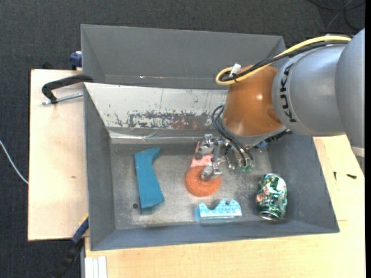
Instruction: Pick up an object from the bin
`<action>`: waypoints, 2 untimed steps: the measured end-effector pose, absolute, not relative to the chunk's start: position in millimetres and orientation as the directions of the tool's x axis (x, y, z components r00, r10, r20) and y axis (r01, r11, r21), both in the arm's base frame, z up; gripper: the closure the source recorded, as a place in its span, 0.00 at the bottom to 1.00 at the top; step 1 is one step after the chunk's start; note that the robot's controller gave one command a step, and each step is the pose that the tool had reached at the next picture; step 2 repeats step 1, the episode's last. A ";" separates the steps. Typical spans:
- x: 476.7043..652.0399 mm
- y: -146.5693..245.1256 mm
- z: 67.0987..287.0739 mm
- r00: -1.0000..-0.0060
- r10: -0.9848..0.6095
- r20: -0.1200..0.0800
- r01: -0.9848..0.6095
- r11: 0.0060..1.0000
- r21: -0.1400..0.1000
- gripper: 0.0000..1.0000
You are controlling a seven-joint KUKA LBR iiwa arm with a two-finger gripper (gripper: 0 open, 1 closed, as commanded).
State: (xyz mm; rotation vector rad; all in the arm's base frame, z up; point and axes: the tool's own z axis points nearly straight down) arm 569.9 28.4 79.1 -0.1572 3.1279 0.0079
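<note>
Grey metal bin [174, 57] with the arm entering from the right. The grey final link [324, 91] slopes down and leftward to an orange wrist cover [252, 106], along which yellow and black cables run. Below it the gripper [215, 158] points down to the bin floor. The gripper sits at the upper right edge of a flat, round orange disc [203, 182] that lies near the middle of the floor. Whether the gripper is open or closed, or has hold of anything, cannot be told. A small pink piece [203, 153] lies just above the disc, against the gripper's left side. A blue angled block [148, 178] lies well left of the disc, a light-blue toothed piece [219, 210] just below and right of it, and a crushed green can [272, 197] to its right.
</note>
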 end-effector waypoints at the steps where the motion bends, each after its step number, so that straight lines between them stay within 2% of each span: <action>1: 580.1 13.8 257.3 -0.993 -0.113 -0.016 -0.113 0.994 -0.001 1.00; 2: 580.1 13.8 257.3 -0.993 -0.113 -0.016 -0.113 0.994 -0.001 1.00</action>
